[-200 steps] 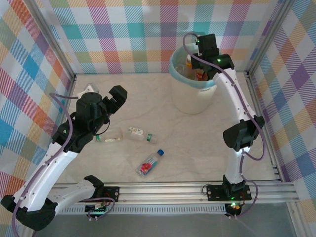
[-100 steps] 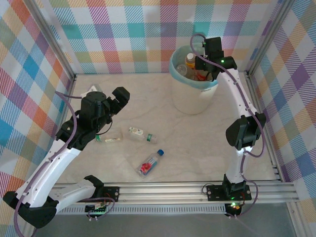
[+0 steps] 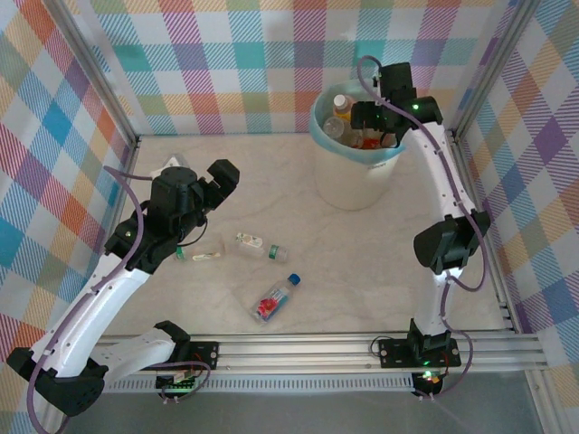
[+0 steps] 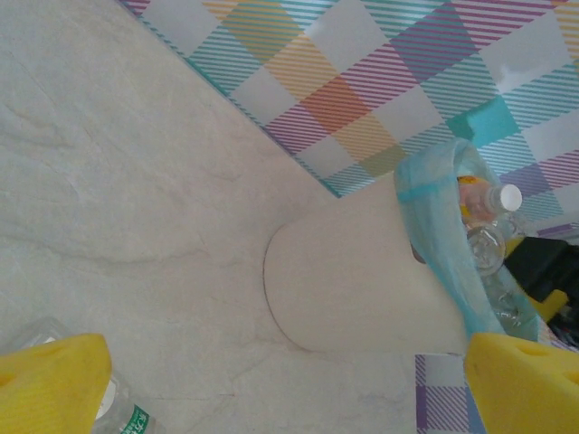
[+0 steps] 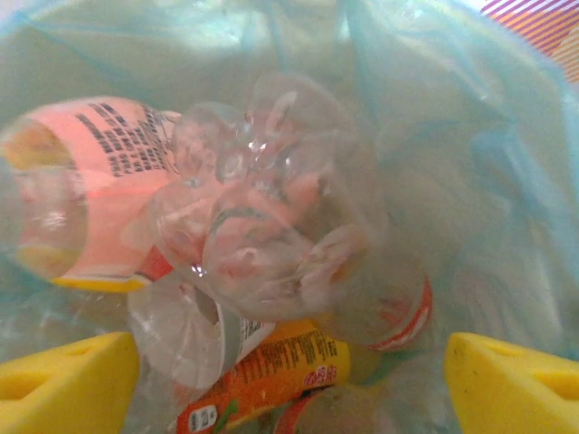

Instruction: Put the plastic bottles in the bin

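Note:
The cream bin (image 3: 348,176) with its teal liner stands at the back right and holds several plastic bottles (image 3: 342,107). My right gripper (image 3: 378,127) hangs over its mouth, open. In the right wrist view the yellow fingertips (image 5: 68,380) stand wide apart above a clear bottle (image 5: 271,208), which lies loose on an orange-labelled one (image 5: 271,380). Three bottles lie on the table: a green-labelled one (image 3: 257,243), a clear one (image 3: 204,254) and a red-labelled one with a blue cap (image 3: 275,298). My left gripper (image 3: 213,181) hovers open at the left, empty, facing the bin (image 4: 362,289).
Another bottle (image 3: 172,164) lies by the left wall behind my left arm. Plaid walls close in the table on three sides, and an aluminium rail (image 3: 298,348) runs along the near edge. A bottle's green label (image 4: 127,418) shows by my left finger.
My right gripper has opened over the bin; the clear bottle now lies loose among the others. My left arm has barely moved.

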Robot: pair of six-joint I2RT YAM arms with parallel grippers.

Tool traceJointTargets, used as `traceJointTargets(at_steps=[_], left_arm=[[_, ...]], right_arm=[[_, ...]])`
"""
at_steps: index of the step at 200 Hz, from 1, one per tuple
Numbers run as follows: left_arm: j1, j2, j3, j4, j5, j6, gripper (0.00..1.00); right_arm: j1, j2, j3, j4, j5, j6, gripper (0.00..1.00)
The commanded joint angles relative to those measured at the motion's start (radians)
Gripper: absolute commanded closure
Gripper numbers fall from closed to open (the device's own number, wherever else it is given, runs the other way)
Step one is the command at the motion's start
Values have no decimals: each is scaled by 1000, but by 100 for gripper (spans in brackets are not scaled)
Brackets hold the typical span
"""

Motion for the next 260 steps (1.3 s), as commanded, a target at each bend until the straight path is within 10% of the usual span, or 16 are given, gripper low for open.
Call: traceJointTargets(at_steps=[1,68,110,168,212,260], left_arm=[[-2,12,-5,1,17,-8,0],[-3,25,-3,-8,23,-24,0],[-3,18,-7,-23,-1,-25,0],[-1,21,-1,-53,-8,-13,0],[20,9,19,-154,-90,54,0],[135,25,-61,-230,46,86,0]], right_arm=[[5,-69,83,-74,-14,14,12],[5,-11,96,10,-56,-14,50],[5,47,58,-22,-70,-5,57],[1,47,67,-35,-63,5,51],[5,-15,211,-81,-83,23,24],[57,-281,-60,50,-93,51,20]])
